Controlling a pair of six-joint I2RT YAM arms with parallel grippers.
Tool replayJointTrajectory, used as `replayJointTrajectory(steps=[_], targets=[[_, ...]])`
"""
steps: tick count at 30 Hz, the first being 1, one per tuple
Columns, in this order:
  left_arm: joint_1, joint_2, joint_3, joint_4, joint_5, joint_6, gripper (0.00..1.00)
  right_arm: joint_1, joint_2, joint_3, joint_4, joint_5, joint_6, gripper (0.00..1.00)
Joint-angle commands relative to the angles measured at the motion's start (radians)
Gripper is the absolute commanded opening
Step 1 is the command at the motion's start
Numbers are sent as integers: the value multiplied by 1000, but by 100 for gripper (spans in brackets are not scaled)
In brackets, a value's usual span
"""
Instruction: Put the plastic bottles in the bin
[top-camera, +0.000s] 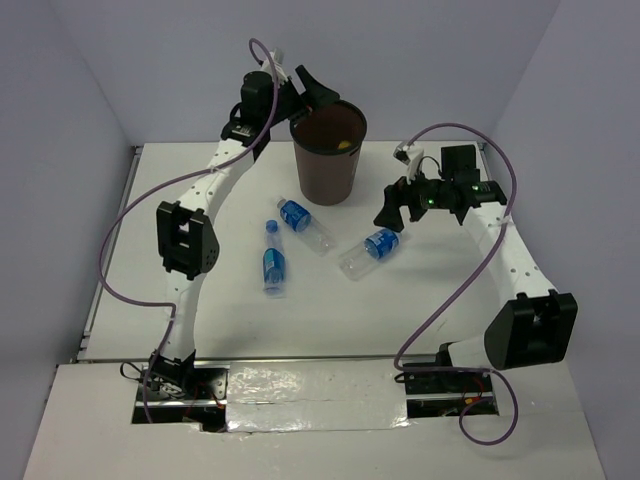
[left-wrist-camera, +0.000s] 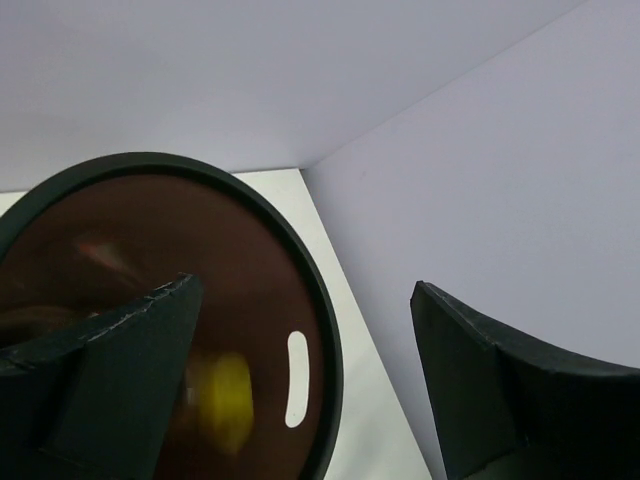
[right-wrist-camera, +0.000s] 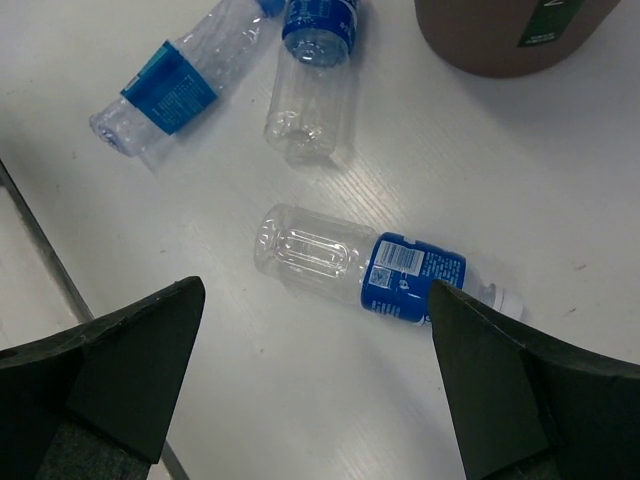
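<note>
Three clear plastic bottles with blue labels lie on the white table: one at the left (top-camera: 272, 258), one in the middle (top-camera: 305, 226), one at the right (top-camera: 370, 252). The dark brown bin (top-camera: 328, 150) stands upright behind them. My left gripper (top-camera: 310, 95) is open and empty above the bin's far rim (left-wrist-camera: 330, 330). My right gripper (top-camera: 393, 212) is open and empty, hovering well above the right bottle (right-wrist-camera: 360, 262), whose cap end lies by my right finger (right-wrist-camera: 500, 380). The other two bottles show farther off in the right wrist view (right-wrist-camera: 312, 80) (right-wrist-camera: 175, 88).
A blurred yellow object (left-wrist-camera: 225, 400) lies inside the bin, next to a slot (left-wrist-camera: 297, 378) in its wall. Grey walls enclose the table at the back and both sides. The bin's base (right-wrist-camera: 510, 35) stands close beyond the right bottle.
</note>
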Motion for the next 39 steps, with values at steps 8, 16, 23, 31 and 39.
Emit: replayJointTrajectory(steps=[8,16,23,31,39], targets=[[-3,-94,69,0,-30,75,99,41,106,7,-308,-150,-755,100],[19,-359,-165,-111,-84,219,99,151,162,-64,-285,77,-1282,99],[91,-751,-658,-166,-145,301,99,233,291,-50,-199,199,-1325,100],[170,-1037,-1085,-232,-190,298,100,300,418,-28,-109,315,-1278,94],[211,-1286,-1440,-175,-234,149,99,317,469,-60,-18,355,-1197,83]])
